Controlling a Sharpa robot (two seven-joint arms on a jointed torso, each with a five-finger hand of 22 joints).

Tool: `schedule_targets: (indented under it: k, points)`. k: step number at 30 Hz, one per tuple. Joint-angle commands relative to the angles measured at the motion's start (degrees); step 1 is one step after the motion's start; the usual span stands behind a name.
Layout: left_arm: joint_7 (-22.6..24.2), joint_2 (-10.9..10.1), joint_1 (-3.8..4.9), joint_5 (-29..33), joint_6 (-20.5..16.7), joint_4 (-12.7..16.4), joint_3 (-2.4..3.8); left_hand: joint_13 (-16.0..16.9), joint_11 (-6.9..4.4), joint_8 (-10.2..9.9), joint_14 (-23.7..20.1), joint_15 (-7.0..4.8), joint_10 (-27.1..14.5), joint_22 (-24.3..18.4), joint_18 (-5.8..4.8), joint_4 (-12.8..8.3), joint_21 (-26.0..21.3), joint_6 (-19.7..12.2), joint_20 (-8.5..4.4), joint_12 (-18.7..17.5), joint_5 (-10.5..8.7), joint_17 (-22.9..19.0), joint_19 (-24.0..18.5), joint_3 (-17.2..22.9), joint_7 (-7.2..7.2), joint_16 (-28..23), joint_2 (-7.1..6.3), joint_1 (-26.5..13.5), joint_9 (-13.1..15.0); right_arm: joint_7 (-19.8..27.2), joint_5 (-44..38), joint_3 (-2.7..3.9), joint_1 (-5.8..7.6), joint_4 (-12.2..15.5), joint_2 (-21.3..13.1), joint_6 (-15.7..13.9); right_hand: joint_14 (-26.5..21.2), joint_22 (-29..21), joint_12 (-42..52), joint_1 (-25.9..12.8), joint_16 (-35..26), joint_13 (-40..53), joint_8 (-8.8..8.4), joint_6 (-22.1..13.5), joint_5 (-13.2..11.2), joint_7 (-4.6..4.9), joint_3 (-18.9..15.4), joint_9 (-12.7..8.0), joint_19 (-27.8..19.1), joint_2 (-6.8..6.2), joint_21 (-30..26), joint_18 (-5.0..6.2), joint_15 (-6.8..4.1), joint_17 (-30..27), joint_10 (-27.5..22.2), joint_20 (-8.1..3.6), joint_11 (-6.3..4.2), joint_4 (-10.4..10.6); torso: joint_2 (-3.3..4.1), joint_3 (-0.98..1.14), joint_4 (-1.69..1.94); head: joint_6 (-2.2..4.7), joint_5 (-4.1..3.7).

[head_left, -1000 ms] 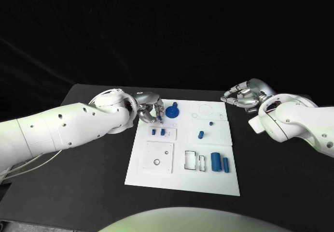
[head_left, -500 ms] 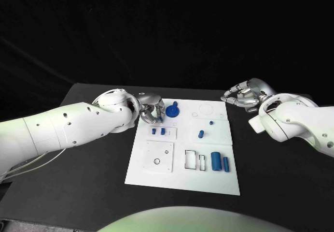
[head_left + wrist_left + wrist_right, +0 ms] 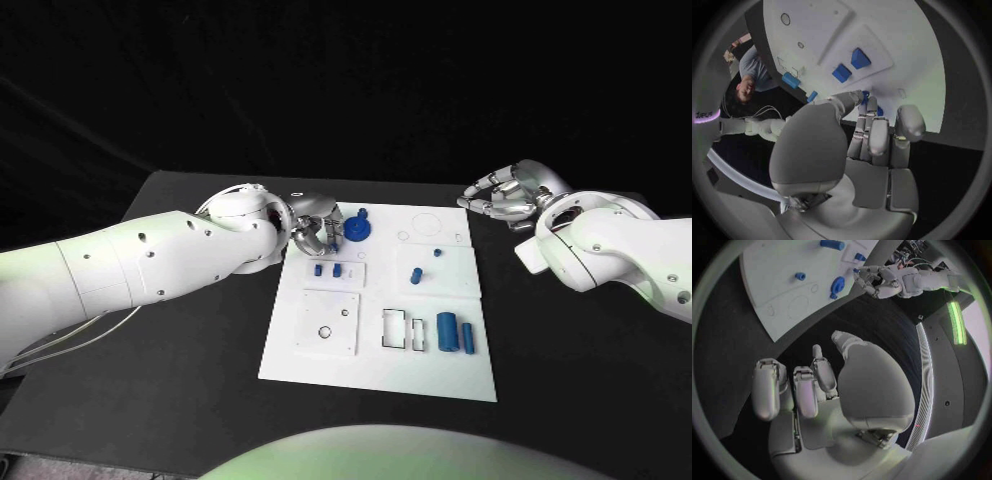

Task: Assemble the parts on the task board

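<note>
The left hand (image 3: 315, 232) stood over the far left corner of the task board (image 3: 378, 372), its fingers (image 3: 869, 135) curled downward with the tips just beside the blue round part (image 3: 356, 233); whether they touched or pinched that part could not be told, since the fingers hid the contact. In the left wrist view the fingertips sat close together at the board's edge, a sliver of blue showing between them. Nearer the robot than this hand, two small blue blocks (image 3: 327, 270) lay side by side on a raised white square of the board. The right hand (image 3: 500, 196) was held above the black surface (image 3: 188, 330), off the board's far right corner and well apart from every part, with its fingers (image 3: 770, 387) curled inward and nothing in them. Between the two hands, on the board, a small blue peg (image 3: 437, 254) and a short blue cylinder (image 3: 415, 277) stood apart from one another. Toward the robot from the right hand, two larger blue cylinders (image 3: 456, 333) lay side by side next to rectangular cut-outs in the board.
</note>
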Motion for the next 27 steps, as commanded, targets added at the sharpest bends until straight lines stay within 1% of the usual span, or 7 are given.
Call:
schedule_targets:
  k: [1, 11, 20, 26, 27]
  points:
    - [-0.37, 0.16, -0.02, 0.25, 1.66, -0.07, -0.05, 0.1, -0.12, -0.29, 0.43, 0.12, 0.45, 8.5, -0.32, -0.37, -0.02, 0.39, 0.31, -0.2, -0.25, 0.02, 0.01, 0.08, 0.11, 0.31, 0.27, -0.52, 0.09, 0.39, -0.34, 0.0, -0.04, 0.08, 0.04, 0.2, 5.25, 9.65, 0.04, -0.54, -0.34, 0.02, 0.36, -0.22, 0.39, 0.06, 0.24, 0.05, -0.16, -0.04, -0.35, 1.15, -0.26, 12.14, -0.1, -0.34, -0.02, 0.01, -0.02, 0.0, 0.03, -0.05, 0.04]
    - [-0.66, 0.1, -0.02, 0.25, 2.74, 0.04, -0.11, 0.29, -0.23, -0.18, 0.42, 0.05, 0.87, 8.49, -0.29, -0.7, 0.0, 0.81, 0.33, -0.16, -0.34, 0.05, -0.08, 0.1, -0.01, 0.41, 0.44, -0.5, 0.25, 0.38, -0.34, 0.0, -0.04, 0.05, 0.01, 0.17, 5.25, 9.65, 0.04, -0.54, -0.34, 0.02, 0.36, -0.22, 0.39, 0.06, 0.24, 0.05, -0.16, -0.04, -0.35, 1.15, -0.26, 12.14, -0.1, -0.34, -0.02, 0.01, -0.04, -0.04, 0.05, -0.1, 0.05]
    - [-0.4, 0.22, -0.02, 0.52, 2.3, -0.06, -0.15, 0.42, -0.33, -0.12, 0.41, -0.04, 1.13, 8.48, -0.26, -0.83, 0.01, 1.09, 0.29, -0.13, -0.31, 0.02, -0.14, 0.05, -0.12, 0.46, 0.55, -0.64, 0.36, 0.4, -0.34, 0.0, -0.04, 0.01, 0.04, 0.12, 5.25, 9.65, 0.04, -0.54, -0.34, 0.02, 0.36, -0.22, 0.39, 0.06, 0.24, 0.05, -0.16, -0.04, -0.35, 1.15, -0.26, 12.14, -0.1, -0.34, -0.02, 0.01, -0.03, -0.03, 0.06, -0.12, 0.14]
    - [-0.28, 0.51, -0.02, 0.91, 2.08, -0.3, -0.36, 0.42, -0.16, -0.7, 0.31, 0.1, 0.52, 8.46, -0.27, -0.92, 0.05, 0.43, 0.36, -0.73, -0.67, -0.19, -0.25, -0.02, -0.04, 0.48, 0.46, -1.17, 0.29, 0.4, -0.34, 0.0, -0.04, 0.02, 0.06, 0.13, 5.25, 9.65, 0.04, -0.54, -0.34, 0.02, 0.36, -0.22, 0.39, 0.06, 0.24, 0.05, -0.16, -0.04, -0.35, 1.15, -0.26, 12.14, -0.1, -0.34, -0.02, 0.01, -0.02, -0.04, 0.03, -0.13, 0.18]
    - [-0.26, 0.55, -0.02, 0.99, 2.03, -0.35, -0.4, 0.39, -0.03, -1.02, 0.23, 0.23, 0.2, 8.43, -0.26, -0.95, -0.03, 0.03, 0.43, -1.03, -0.83, -0.34, -0.35, 0.01, 0.05, 0.45, 0.43, -1.37, 0.23, 0.4, -0.34, 0.0, -0.04, 0.02, 0.05, 0.13, 5.25, 9.65, 0.04, -0.54, -0.34, 0.02, 0.36, -0.22, 0.39, 0.06, 0.24, 0.05, -0.16, -0.04, -0.35, 1.15, -0.26, 12.14, -0.1, -0.34, -0.02, 0.01, -0.01, -0.01, 0.03, -0.09, 0.17]
